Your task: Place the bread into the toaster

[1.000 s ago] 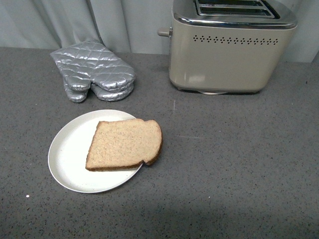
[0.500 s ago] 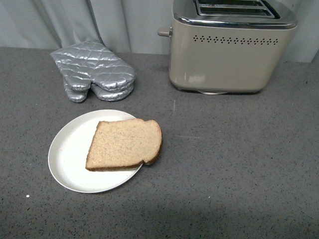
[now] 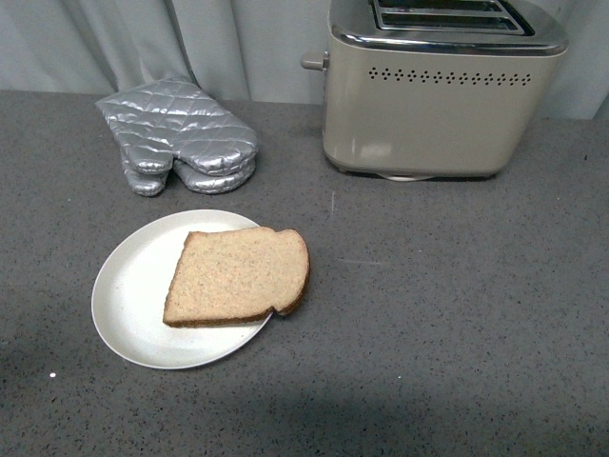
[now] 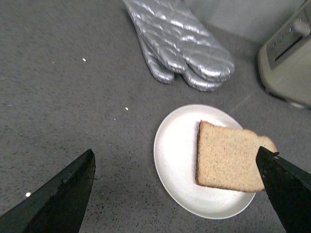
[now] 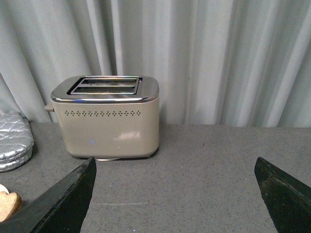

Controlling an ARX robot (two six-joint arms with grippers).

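Bread [image 3: 238, 276] flat on white plate [image 3: 128, 286], toaster [image 3: 428, 114] well behind

The grey speckled counter [image 3: 457, 314] carries the toaster [image 3: 428, 114] at its far edge, silver oven mitts [image 3: 181, 133] toward the far-left corner, and a white plate [image 3: 128, 295] nearer the front edge.

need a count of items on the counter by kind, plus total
bread slice: 1
white plate: 1
toaster: 1
silver oven mitts: 2, by the look of it, one stacked on the other
Total: 5
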